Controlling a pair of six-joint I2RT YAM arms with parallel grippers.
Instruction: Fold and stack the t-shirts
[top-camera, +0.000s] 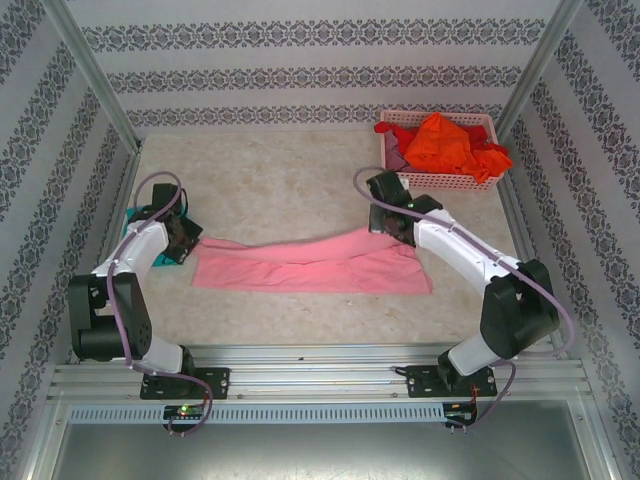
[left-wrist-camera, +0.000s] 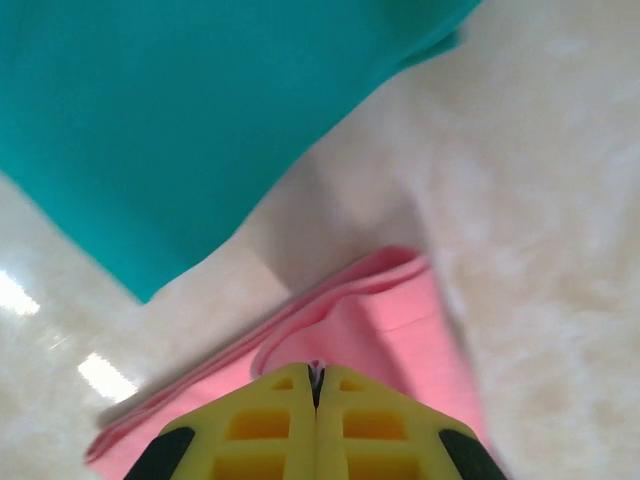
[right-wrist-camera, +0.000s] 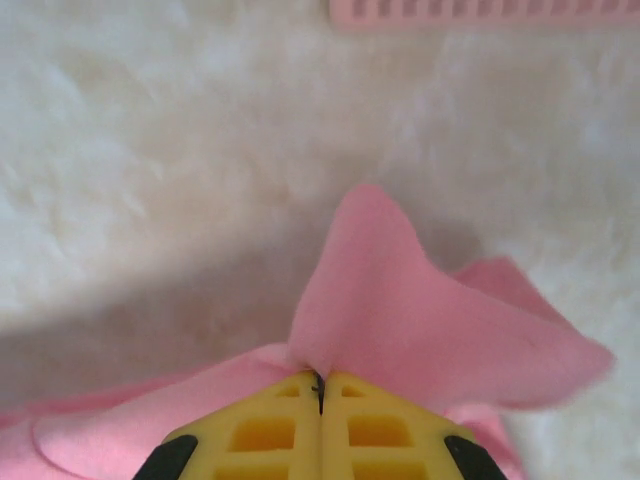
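A light pink t-shirt (top-camera: 310, 266) lies stretched across the middle of the table, sagging between the two arms. My left gripper (top-camera: 183, 240) is shut on its left end, a sliver of pink cloth (left-wrist-camera: 345, 330) pinched between the yellow fingertips (left-wrist-camera: 290, 395). My right gripper (top-camera: 390, 222) is shut on the right end, where a pink fold (right-wrist-camera: 400, 300) stands up from the jaws. A teal t-shirt (left-wrist-camera: 170, 120) lies flat just beyond the left gripper, at the table's left edge (top-camera: 133, 222). Red and orange t-shirts (top-camera: 445, 143) are piled in the basket.
A pink lattice basket (top-camera: 440, 180) stands at the back right corner, its rim (right-wrist-camera: 480, 10) showing just ahead of the right gripper. Patterned walls and metal posts close in the table on three sides. The pale table surface (top-camera: 280, 180) stretches behind the pink shirt.
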